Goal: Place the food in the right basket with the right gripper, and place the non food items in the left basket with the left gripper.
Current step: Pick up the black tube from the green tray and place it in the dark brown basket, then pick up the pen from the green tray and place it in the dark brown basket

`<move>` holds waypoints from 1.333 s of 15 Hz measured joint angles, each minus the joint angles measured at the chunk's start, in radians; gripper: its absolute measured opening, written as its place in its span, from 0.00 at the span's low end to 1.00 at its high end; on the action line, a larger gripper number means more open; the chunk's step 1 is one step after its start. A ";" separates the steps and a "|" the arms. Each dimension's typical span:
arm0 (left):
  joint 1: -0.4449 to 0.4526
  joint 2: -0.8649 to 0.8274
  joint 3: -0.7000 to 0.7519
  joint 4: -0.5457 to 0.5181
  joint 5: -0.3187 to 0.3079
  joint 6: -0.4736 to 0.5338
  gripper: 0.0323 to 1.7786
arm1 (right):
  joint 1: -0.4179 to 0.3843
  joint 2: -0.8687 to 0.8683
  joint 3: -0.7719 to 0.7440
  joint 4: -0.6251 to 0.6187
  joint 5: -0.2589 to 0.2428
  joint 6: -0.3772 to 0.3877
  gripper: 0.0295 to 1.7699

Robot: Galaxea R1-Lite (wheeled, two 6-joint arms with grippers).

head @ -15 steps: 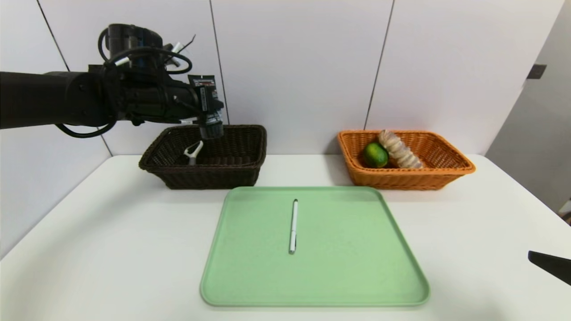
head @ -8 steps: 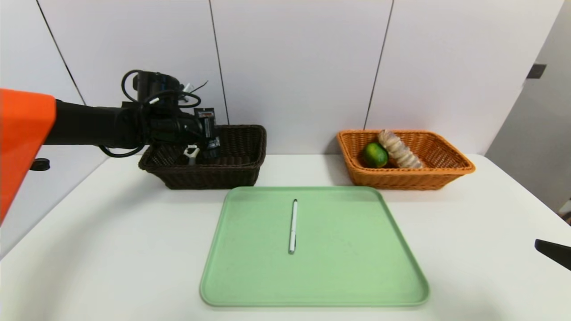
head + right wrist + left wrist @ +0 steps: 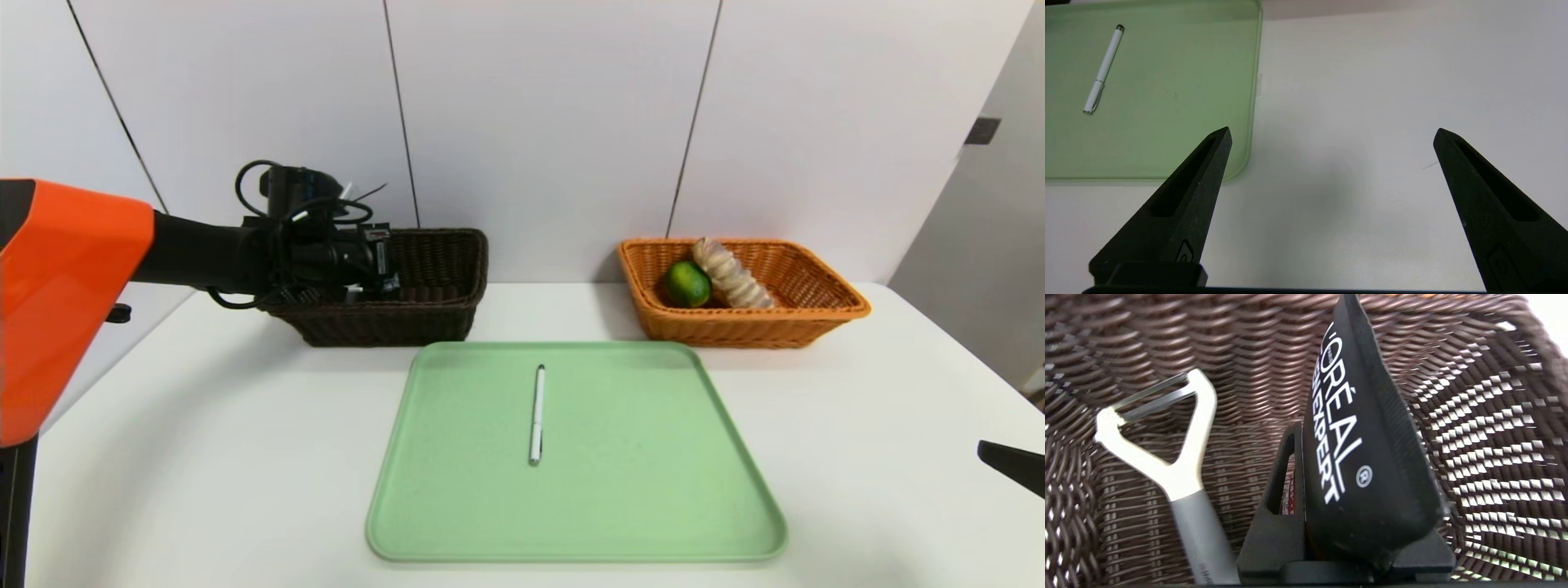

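Looks like a lab or test station, with 1 orange-shelled robot arm, plain white table and pale panelled wall.

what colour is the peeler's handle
The peeler's handle is grey, below a white Y-shaped head; it shows best in the left wrist view.

Head view, from its middle: at 9 o'clock, the dark brown wicker basket holds a white Y-shaped peeler with grey handle; the black printed tube is gripped inside, perhaps off the bottom. At 6, a slim white pen lies flat. At 3, the orange wicker basket holds a green lime and a twisted beige loaf.
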 joint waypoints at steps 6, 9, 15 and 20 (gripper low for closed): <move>0.000 0.006 0.001 -0.026 0.000 -0.003 0.43 | 0.000 0.000 0.003 0.001 0.001 0.000 0.97; 0.000 0.006 0.001 -0.044 0.000 -0.002 0.59 | 0.000 -0.001 0.003 0.001 0.001 0.000 0.97; -0.035 -0.180 -0.059 0.082 0.043 0.001 0.79 | 0.001 0.000 -0.002 0.002 0.000 0.001 0.97; -0.276 -0.408 -0.221 0.735 0.078 0.000 0.87 | 0.001 0.041 -0.010 0.019 0.003 0.003 0.97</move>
